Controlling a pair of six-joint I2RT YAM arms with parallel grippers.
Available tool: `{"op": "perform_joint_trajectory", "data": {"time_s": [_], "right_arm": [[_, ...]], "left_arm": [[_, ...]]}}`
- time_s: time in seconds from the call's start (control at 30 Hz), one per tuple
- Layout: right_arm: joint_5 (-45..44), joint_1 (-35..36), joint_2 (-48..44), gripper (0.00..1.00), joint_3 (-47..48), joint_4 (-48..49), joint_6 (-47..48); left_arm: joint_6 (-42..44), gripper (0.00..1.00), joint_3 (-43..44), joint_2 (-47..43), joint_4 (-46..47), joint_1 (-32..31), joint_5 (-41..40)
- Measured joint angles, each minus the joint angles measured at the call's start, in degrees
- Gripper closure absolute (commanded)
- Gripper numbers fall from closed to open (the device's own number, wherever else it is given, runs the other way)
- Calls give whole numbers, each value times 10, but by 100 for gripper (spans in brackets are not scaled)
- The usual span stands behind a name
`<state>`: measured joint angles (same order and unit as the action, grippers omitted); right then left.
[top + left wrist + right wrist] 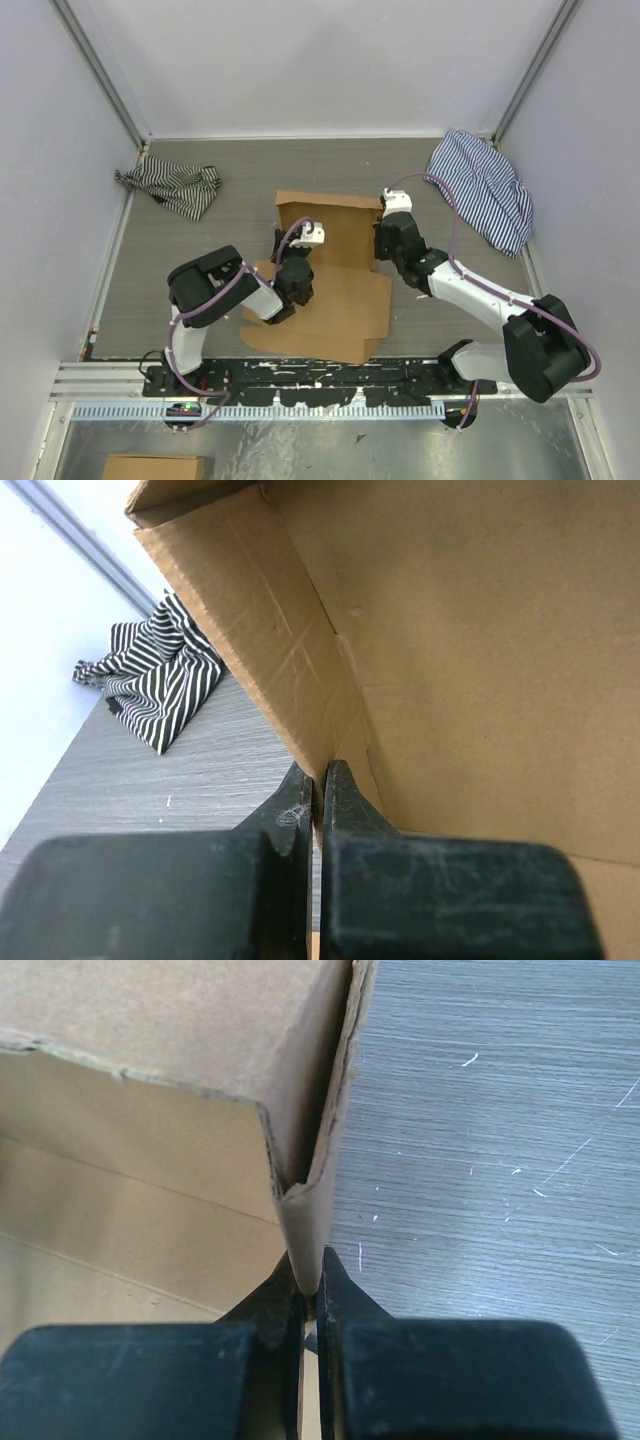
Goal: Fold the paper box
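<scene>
Top external view counts one paper box (pixel 335 300), two striped cloths and two arms on the grey table (pixel 200 290); a black-and-white cloth (pixel 172 186) lies far left and a blue-striped cloth (pixel 485 190) far right, both well apart from the box; the box sits mid-table just ahead of the arms, its long axis running roughly from the near edge toward the far wall, the near part lying flat, the far panel raised upright with its inner face toward the arms; the left gripper (pixel 318 780) has its jaws pressed almost together on the lower edge of the box's left side flap; the right gripper (pixel 308 1278) has its jaws closed likewise, pinching the doubled cardboard of the right side wall.
</scene>
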<state>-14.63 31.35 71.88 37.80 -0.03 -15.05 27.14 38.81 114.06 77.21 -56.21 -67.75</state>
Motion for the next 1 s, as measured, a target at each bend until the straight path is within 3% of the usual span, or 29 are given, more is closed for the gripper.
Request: {"op": "perform_joint_trajectory", "data": {"time_s": [0.13,0.2,0.37,0.6,0.7,0.83,0.93,1.0], "right_arm": [[-3,2,6,99,4,1,-2],[-3,3,8,99,6,1,-1],[0,8,14,99,11,0,-6],[6,12,27,99,22,-1,-21],[1,15,34,99,30,-5,-21],[-15,17,45,98,49,-25,-28],[-26,17,54,93,69,-39,-31],[-33,17,63,83,89,-54,-33]], "left_arm": [[6,74,-6,0,22,-7,-26],[15,55,-7,0,23,-10,-40],[45,31,-7,-9,19,-24,-66],[63,26,-15,-52,20,-53,-94],[69,14,-28,-78,20,-66,-106],[83,9,-35,-113,20,-90,-125],[96,8,-35,-137,20,-108,-137],[105,9,-35,-155,19,-117,-150]]}}
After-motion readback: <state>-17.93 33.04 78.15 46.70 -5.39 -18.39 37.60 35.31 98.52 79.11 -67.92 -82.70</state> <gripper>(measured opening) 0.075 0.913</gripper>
